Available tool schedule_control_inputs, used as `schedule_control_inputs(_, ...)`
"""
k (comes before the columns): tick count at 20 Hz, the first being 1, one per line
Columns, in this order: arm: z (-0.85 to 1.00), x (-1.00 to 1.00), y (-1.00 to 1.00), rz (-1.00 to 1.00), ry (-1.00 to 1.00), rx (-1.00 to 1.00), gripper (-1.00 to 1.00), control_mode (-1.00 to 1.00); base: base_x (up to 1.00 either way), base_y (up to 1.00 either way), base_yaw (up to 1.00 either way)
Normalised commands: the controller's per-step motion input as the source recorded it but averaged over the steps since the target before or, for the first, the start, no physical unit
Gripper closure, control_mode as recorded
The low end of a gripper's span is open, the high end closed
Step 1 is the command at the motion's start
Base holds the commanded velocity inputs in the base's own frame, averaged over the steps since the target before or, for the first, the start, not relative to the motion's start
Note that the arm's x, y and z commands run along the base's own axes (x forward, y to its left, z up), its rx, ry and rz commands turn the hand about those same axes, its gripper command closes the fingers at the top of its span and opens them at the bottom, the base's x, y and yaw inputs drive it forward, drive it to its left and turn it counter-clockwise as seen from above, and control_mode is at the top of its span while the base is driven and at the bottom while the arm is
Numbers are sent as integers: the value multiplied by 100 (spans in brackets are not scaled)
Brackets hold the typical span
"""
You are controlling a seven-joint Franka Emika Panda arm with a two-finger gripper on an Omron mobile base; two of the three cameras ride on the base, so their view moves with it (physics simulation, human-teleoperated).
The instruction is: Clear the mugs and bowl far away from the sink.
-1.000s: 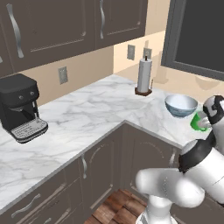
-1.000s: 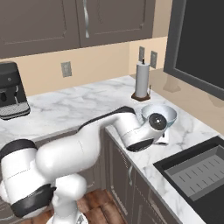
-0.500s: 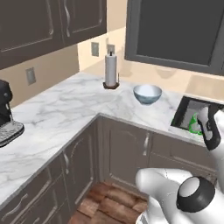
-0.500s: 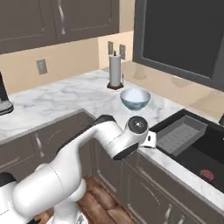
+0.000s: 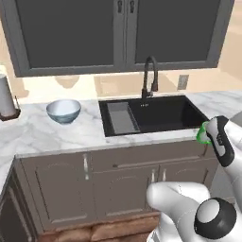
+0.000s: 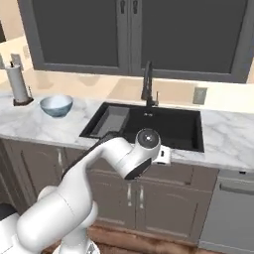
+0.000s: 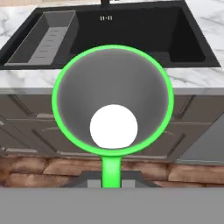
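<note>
- Now pincer [image 7: 112, 183] pressed together on the handle of bright green cylindrical mug [image 7: 113, 100], held in the air off the front edge of white marble desk [image 5: 33, 134], over cabinet fronts and floor.
- Same green showing beside the arm in left base view, right of black rectangular sink [image 5: 151, 113].
- Pale blue-grey glossy bowl [image 5: 63, 110] upright on desk, left of sink, near back edge.
- Ribbed grey tray [image 7: 46, 37] in sink's left part.

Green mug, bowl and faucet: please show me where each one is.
green mug [image 7: 76, 83], hand view, inner wall below its rim.
bowl [image 5: 63, 111], left base view, outer side.
faucet [image 6: 147, 82], right base view, upright neck.
</note>
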Motion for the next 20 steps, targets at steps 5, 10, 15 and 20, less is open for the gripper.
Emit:
schedule_control_inputs(5,0,0,0,0,0,0,100,100,0,0,-100)
schedule_control_inputs(10,0,0,0,0,0,0,100,100,0,0,-100)
schedule_control_inputs(15,0,0,0,0,0,0,100,100,0,0,-100)
schedule_control_inputs(20,0,0,0,0,0,0,100,100,0,0,-100)
